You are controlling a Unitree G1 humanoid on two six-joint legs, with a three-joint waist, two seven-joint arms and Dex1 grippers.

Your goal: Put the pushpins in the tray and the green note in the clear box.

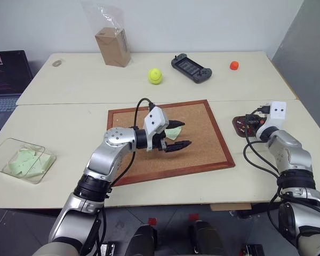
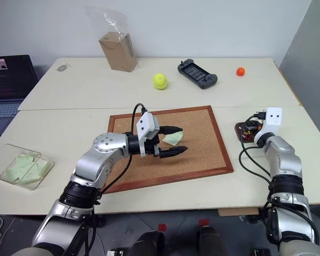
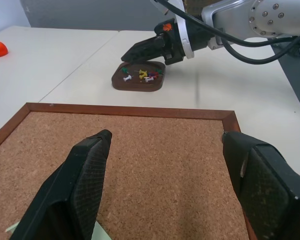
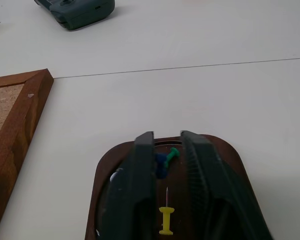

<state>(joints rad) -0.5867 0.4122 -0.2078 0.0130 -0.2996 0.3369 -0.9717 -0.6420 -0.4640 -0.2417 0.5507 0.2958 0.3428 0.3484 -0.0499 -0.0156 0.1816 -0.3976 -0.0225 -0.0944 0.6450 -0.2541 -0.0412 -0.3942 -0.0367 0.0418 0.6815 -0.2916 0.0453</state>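
1. Pushpins first: the small dark reddish-brown rounded-square tray [image 3: 140, 82] sits on the pale surface [image 1: 69, 80] just beside the right edge of the wood-framed cork board [image 1: 202, 133], and it already holds a scatter of tiny plastic-headed pushpins [image 3: 142, 76], yellow, green, red, white; I'd call this half of the job well along, and I can pick out no pin left on the board, though they are tiny enough to miss
2. The right gripper [image 4: 166, 165] hangs right over the tray, its jaws parted by a narrow gap, with a yellow pin [image 4: 166, 220] lying in the dish below and a blue-green one [image 4: 165, 159] between the jaws; whether that one is pinched or loose I cannot tell
3. Now the note: a small pale mint-green paper slip [image 1: 173, 132] lies on the cork board, so that part is left to do; the left gripper [image 1: 177, 134] hovers well above the board, jaws spread wide, one above the slip and one below in the head views, nothing held
4. The shallow transparent rectangular box [image 1: 5, 146] waits near the surface's left edge, well apart from the board, with pale green slips already inside
5. Room to move: bare surface lies between board and box, a clean run for the left arm; watch the board's raised wooden frame on the way out; the box sits near the surface's front-left edge, so little margin there
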